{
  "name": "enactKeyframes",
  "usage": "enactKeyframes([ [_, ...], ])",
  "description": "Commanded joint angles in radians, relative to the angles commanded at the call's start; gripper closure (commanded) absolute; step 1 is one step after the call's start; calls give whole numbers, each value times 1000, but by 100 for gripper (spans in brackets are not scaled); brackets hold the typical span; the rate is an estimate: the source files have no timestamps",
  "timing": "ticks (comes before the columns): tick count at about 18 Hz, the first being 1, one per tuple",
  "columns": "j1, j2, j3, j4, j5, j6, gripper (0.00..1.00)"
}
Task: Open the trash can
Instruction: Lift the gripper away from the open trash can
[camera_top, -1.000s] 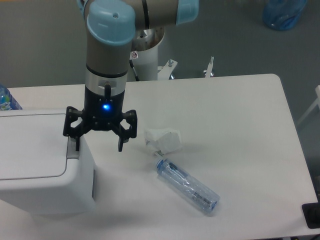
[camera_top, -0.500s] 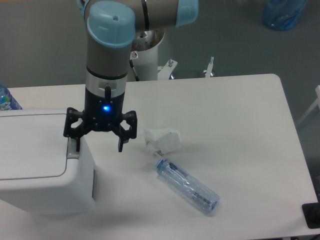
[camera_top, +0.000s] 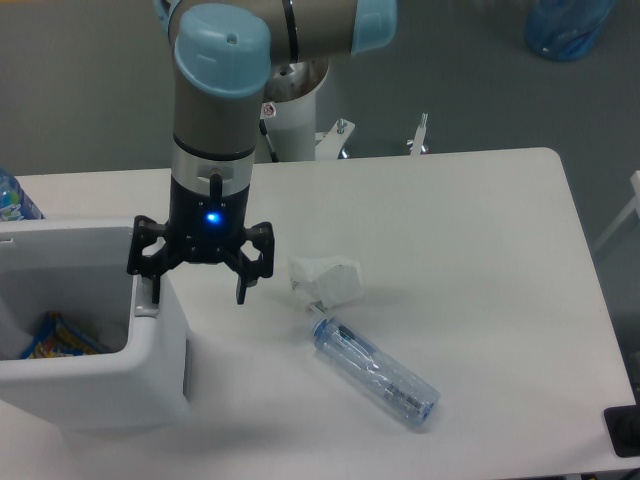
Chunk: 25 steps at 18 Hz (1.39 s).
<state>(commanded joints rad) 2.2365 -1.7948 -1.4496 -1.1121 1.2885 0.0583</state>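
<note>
Nearest the camera, a clear plastic bottle with a blue cap (camera_top: 375, 373) is seen lying on its side on the white counter (camera_top: 480, 260), with a crumpled white tissue (camera_top: 326, 279) just behind it. At the left edge, the large boxy white plastic trash can (camera_top: 150, 370) is now found open, a colourful wrapper (camera_top: 55, 336) showing inside, where half a second ago a flat lid covered it. The black two-finger gripper (camera_top: 197, 285) is held spread wide, one of its fingers (camera_top: 153, 287) at the grey push tab. Should that finger be dragged sideways on withdrawal, the bin could be shifted; a further press might re-latch the lid.
</note>
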Motion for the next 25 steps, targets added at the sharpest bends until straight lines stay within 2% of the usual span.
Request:
enactKeyframes([
  [5, 0, 2, 2, 9, 3, 3, 0],
  [10, 3, 0, 44, 31, 8, 12, 0],
  [15, 58, 9, 75, 67, 147, 47, 0],
  [20, 139, 21, 98, 71, 236, 198, 0],
  [25, 199, 23, 95, 60, 371, 496, 0],
])
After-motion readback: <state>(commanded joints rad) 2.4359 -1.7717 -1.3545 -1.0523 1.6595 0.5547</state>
